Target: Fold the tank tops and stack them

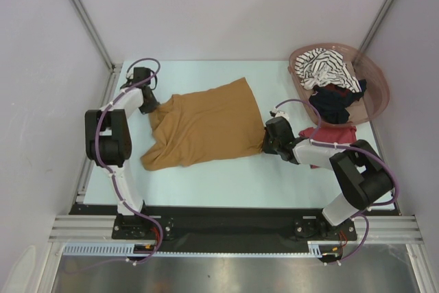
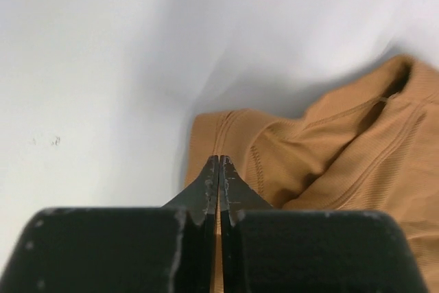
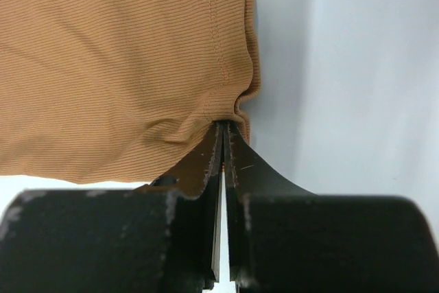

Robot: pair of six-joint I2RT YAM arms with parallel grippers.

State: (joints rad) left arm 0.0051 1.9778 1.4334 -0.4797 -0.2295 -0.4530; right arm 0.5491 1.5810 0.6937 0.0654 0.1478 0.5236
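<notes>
- desk (image 1: 226, 183): pale, matte, flat; its bare surface shows along the near and left sides.
- basket (image 1: 379, 77): pinkish-brown oval plastic, see-through wall, at the desk's far right corner.
- black strip (image 1: 233, 221): runs along the desk's near edge, with a ribbed metal rail (image 1: 75, 228) beside it.
- white panels (image 1: 226, 5): enclose the far side.

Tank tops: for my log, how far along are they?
Possibly done: red top beside the basket, partly hidden. In hand: mustard tank top spread out, left pincer and right pincer shut on its ends. Left: striped top and black top in the basket; no stack yet.
</notes>
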